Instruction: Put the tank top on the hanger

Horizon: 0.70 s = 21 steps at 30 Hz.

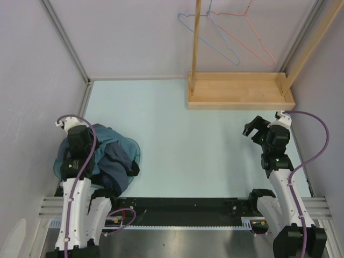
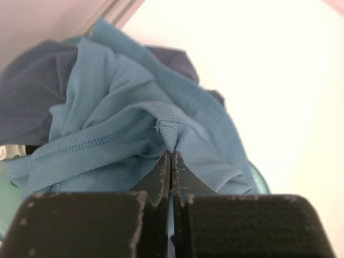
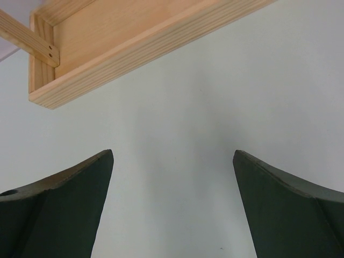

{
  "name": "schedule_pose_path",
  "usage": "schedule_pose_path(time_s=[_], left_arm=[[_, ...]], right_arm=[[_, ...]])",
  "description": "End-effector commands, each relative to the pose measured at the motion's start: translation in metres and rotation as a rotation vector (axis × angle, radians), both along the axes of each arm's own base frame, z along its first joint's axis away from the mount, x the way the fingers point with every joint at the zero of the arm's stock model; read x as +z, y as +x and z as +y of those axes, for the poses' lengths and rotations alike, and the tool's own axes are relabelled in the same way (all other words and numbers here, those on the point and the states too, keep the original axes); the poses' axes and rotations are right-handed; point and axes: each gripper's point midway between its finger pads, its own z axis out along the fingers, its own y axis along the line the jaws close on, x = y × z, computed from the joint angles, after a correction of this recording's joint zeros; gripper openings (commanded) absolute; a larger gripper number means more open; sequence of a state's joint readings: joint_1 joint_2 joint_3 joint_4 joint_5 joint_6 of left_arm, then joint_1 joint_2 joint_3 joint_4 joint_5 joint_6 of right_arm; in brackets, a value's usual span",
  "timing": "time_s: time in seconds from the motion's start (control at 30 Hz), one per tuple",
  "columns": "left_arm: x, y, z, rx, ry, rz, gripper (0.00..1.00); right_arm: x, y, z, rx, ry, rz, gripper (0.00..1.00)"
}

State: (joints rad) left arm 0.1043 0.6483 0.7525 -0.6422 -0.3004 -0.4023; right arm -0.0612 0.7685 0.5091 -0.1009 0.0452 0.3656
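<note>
The tank top (image 2: 123,107) lies crumpled on top of a darker navy heap of clothes (image 2: 27,97), in the lower left of the top view. The pile sits in a round teal container (image 1: 56,171) on the table (image 1: 188,134). In the left wrist view the left hand (image 2: 171,156) is closed on a small fold of the teal fabric, near a stitched hem, and its two fingers meet with the cloth pinched between them. Most of the garment rests on the heap, so the lifting does not seem to have really begun.

The hanger (image 1: 207,41) hangs at the upper right of the top view, on a wooden rack (image 1: 239,91), just beside a pink hanger (image 1: 250,32). It is well apart from the tank top and nothing touches it.

The right hand (image 3: 172,177) is wide open and holds nothing. It hovers over the bare table at the right, near the base of the rack.

Judged from this, the task is at its very beginning: only the first grip on the garment is made. What is left is to raise the top free of the other clothes, to find its straps, to take the hanger, and to put the straps over it.
</note>
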Motion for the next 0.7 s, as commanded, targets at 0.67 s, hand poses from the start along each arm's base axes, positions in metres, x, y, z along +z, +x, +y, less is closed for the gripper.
schedule_pose_path(time_s=[0.67], left_arm=[[0.346, -0.027, -0.051, -0.329, 0.163, -0.730, 0.00]], right_arm=[[0.042, 0.004, 0.002, 0.011, 0.012, -0.096, 1.00]])
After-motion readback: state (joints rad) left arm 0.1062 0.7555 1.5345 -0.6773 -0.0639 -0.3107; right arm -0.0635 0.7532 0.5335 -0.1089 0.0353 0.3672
